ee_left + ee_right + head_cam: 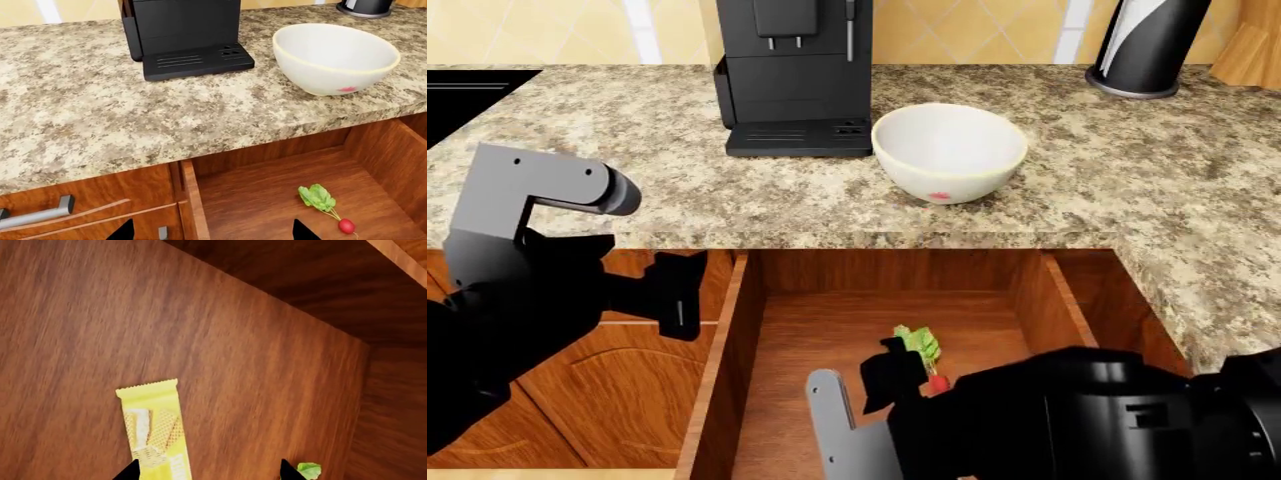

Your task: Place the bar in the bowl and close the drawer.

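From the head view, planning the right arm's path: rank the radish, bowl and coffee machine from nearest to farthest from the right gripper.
1. Radish, in the drawer beside the right gripper.
2. Bowl, on the counter behind the drawer.
3. Coffee machine, farther back, left of the bowl.

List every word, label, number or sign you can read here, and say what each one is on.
No readable text anywhere.
The bar: wafer picture on the yellow wrapper, any lettering too blurred to read.
The bowl: a pink-red mark, not lettering.
The coffee machine: no legible brand.
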You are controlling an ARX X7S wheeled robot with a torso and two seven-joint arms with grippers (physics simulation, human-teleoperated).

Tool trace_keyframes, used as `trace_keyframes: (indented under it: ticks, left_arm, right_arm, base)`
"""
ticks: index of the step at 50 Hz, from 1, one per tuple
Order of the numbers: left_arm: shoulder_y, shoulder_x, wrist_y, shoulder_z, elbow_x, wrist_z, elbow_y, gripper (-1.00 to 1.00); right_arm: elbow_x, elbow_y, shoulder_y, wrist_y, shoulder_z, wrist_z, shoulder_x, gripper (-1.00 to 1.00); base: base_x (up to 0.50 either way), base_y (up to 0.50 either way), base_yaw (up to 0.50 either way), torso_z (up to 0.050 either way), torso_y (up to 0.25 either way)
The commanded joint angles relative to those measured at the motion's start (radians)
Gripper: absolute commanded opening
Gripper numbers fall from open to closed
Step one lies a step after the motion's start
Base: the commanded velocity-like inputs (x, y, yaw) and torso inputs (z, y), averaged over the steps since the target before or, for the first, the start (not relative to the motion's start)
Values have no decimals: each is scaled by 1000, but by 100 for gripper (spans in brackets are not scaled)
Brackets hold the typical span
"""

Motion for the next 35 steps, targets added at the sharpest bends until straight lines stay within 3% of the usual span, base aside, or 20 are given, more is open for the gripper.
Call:
trace_keyframes:
  ticks: [1, 35]
  left_arm:
    - [-3, -2, 2, 6, -1, 0, 1, 100]
    - [12, -11, 18, 14, 18, 22, -6, 100]
  right_arm:
    - [38, -34, -9, 4, 11, -13, -2, 100]
    - [-4, 28, -53, -29, -69, -43, -31, 100]
  base:
    - [0, 0, 0, 0, 0]
    - [0, 0, 0, 0, 0]
